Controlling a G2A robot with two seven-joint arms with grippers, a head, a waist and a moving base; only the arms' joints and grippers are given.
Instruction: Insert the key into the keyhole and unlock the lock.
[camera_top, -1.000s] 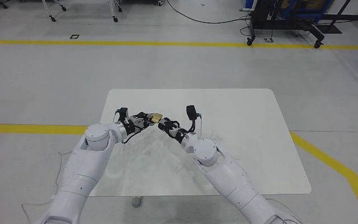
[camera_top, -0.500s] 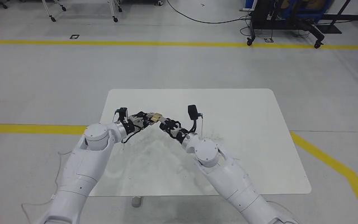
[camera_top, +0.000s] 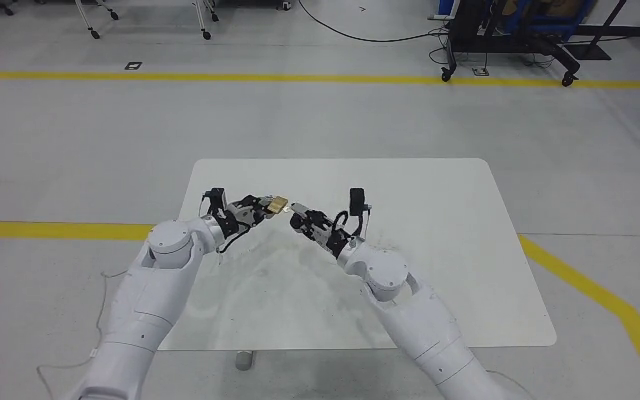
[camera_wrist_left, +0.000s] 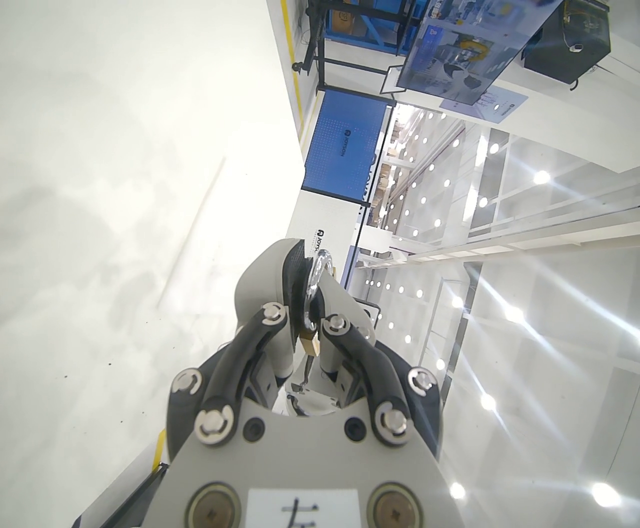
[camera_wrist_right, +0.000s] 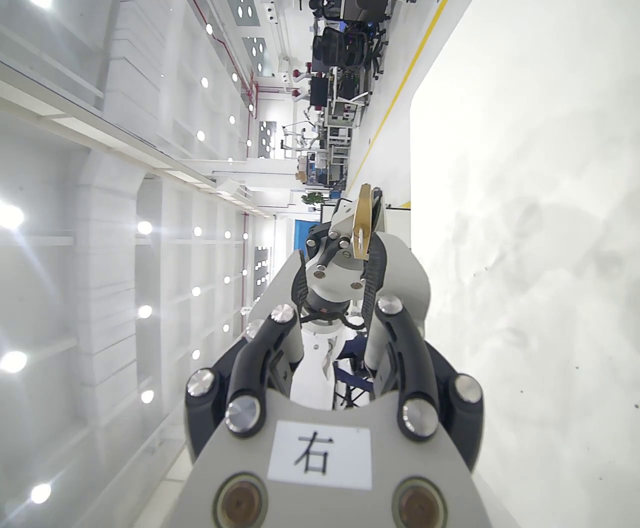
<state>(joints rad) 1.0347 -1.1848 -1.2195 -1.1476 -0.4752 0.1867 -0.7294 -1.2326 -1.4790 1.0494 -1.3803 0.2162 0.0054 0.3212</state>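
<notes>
1. Top view: the left gripper (camera_top: 262, 207) hangs over the left half of the table (camera_top: 440, 260), toward the far side. Its arm comes in from the near left.
2. Its fingers are clamped on the lock (camera_top: 277, 205), which juts from their tips and is held off the tabletop.
3. Left wrist view: the silver shackle (camera_wrist_left: 320, 272) runs edge-on between the two pads. A bit of the brass body (camera_wrist_left: 310, 345) shows nearer the palm.
4. Just right of the lock, with a slim gap between, is the right gripper (camera_top: 298, 213). It points at the left one, so the two arms meet in a peak.
5. Right wrist view: its fingers (camera_wrist_right: 400, 280) stand well parted, the pincer spread. The lock shows edge-on just past their tips, in front of the left gripper.
6. Farther right, a yellow floor line (camera_top: 590, 290) slants past the table's right edge.
</notes>
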